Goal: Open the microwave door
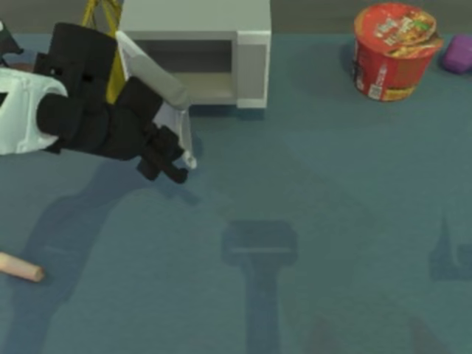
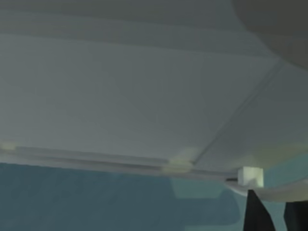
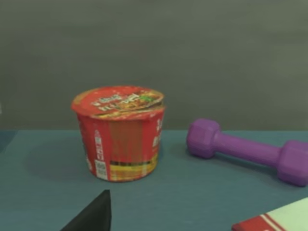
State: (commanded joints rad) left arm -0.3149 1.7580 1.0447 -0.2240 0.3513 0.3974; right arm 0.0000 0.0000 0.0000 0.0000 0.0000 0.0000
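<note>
The white-grey microwave (image 1: 251,66) stands at the table's back, left of centre. Its cavity is exposed. The microwave door (image 1: 151,70) is partly open, slanting towards the front and right from its hinge at the oven's left. My left gripper (image 1: 177,166) is at the door's free edge, shut on the curved white handle (image 2: 279,192). In the left wrist view the door (image 2: 120,96) fills most of the picture, and two dark fingers (image 2: 257,216) rise to the handle. My right arm is outside the top view. One dark finger (image 3: 96,214) of it shows, with bare table beside it.
A red noodle cup (image 1: 392,50) stands at the back right, with a purple dumbbell (image 1: 459,53) beside it. A yellow stand (image 1: 99,15) rises just left of the microwave. A tan stick (image 1: 21,267) lies at the left edge. A red-and-white object (image 3: 274,219) lies near the right gripper.
</note>
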